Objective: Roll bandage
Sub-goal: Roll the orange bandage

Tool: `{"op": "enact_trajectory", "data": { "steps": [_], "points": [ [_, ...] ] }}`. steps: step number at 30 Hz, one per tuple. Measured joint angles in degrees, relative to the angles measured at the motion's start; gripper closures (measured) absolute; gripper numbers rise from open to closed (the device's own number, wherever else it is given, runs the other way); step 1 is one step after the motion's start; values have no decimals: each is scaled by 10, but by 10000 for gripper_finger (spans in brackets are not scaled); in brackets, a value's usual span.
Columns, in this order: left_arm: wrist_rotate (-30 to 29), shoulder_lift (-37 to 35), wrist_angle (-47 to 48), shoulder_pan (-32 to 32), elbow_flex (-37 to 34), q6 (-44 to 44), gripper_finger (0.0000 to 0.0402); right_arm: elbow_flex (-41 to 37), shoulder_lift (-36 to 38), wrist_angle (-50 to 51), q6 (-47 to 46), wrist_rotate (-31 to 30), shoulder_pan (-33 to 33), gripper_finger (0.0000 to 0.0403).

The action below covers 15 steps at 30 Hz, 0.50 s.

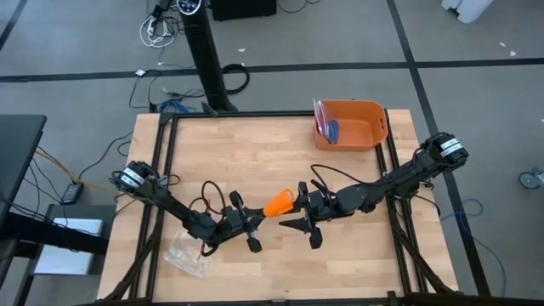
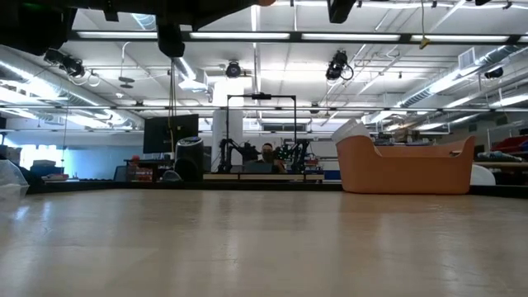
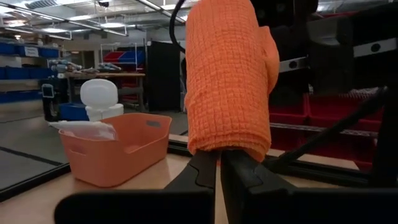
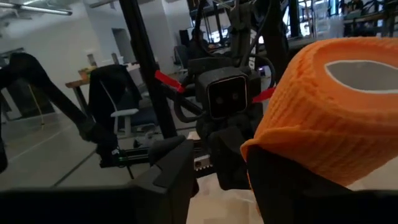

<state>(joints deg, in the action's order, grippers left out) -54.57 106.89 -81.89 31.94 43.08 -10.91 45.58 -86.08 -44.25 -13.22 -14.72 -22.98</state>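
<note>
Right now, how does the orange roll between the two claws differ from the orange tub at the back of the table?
The bandage is soft woven cloth wound into a small roll; the bin is a rigid, much larger open container. The bandage is held up off the table, pinched by the left gripper, while the bin rests on the table near its far edge with items inside. Both are orange.

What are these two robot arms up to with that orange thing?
The two arms meet over the middle of the wooden table, handling a rolled orange bandage held up off the surface. The left gripper is shut on one end of the roll, which stands above its fingers. The right gripper is at the other end with its fingers apart. An orange bin sits at the far right corner, and a clear plastic bag lies near the left arm.
</note>
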Motion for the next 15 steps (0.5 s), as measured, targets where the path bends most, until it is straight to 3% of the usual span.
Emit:
{"op": "enact_trajectory", "data": {
  "steps": [15],
  "points": [
    [-35, 2, -10, 12, -2, 24, 391, 1, 0, 48, -18, -5, -15, 254]
  ]
}}
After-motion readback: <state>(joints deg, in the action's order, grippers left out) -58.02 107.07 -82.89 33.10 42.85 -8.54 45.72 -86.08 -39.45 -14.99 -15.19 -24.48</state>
